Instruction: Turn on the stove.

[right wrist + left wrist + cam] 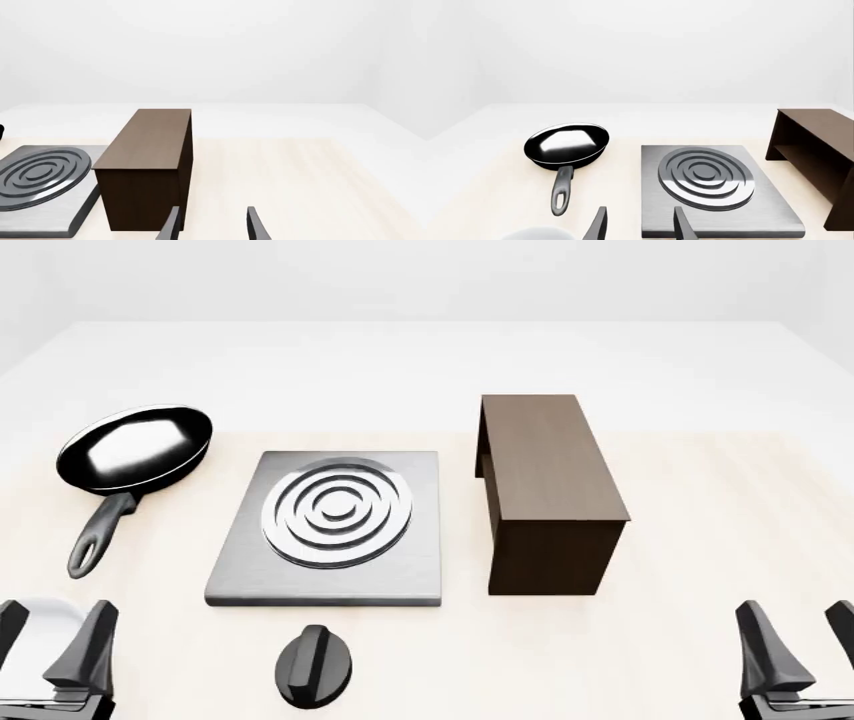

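The stove [416,575] is a flat grey slab with silver rings at the table's centre-left. Its black ridged knob [316,666] lies on the table just in front of the slab. My left gripper [51,642] hangs open at the near left, well left of the knob. My right gripper [805,645] hangs open at the near right, far from both. In the left wrist view the stove [764,215] lies just past the open left gripper [639,227], and the knob is out of view. The right wrist view shows the stove [63,215] off to the side of the open right gripper [212,226].
A black frying pan [134,450] sits left of the stove, handle pointing toward me. A tall dark-brown cabinet [547,485] stands right of the stove. A white rounded object [537,234] lies under the left gripper.
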